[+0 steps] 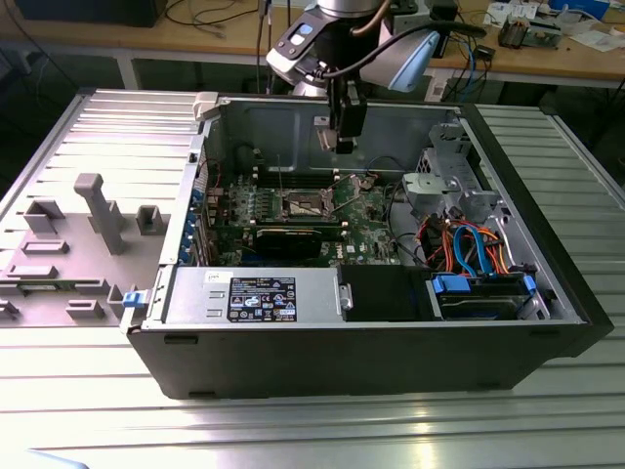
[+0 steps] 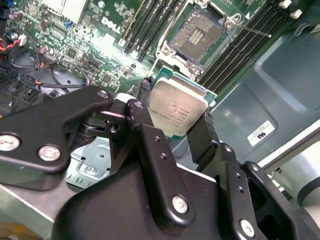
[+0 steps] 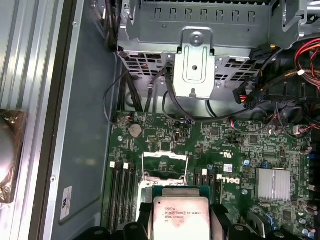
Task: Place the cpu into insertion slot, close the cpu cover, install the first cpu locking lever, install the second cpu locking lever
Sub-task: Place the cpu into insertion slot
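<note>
In the second wrist view the pincer [image 2: 175, 114] holds the cpu [image 2: 179, 107] by two opposite edges. The insertion slot [image 2: 196, 36] lies open and empty on the green board, below the pincer, toward the exterior view's left, well apart.

An open computer case [image 1: 342, 362] lies on the ribbed metal worktop [image 1: 293, 430]. The arm's gripper [image 1: 344, 147] hangs over its green motherboard [image 1: 366, 210], near the insertion slot [image 1: 303, 203].
</note>
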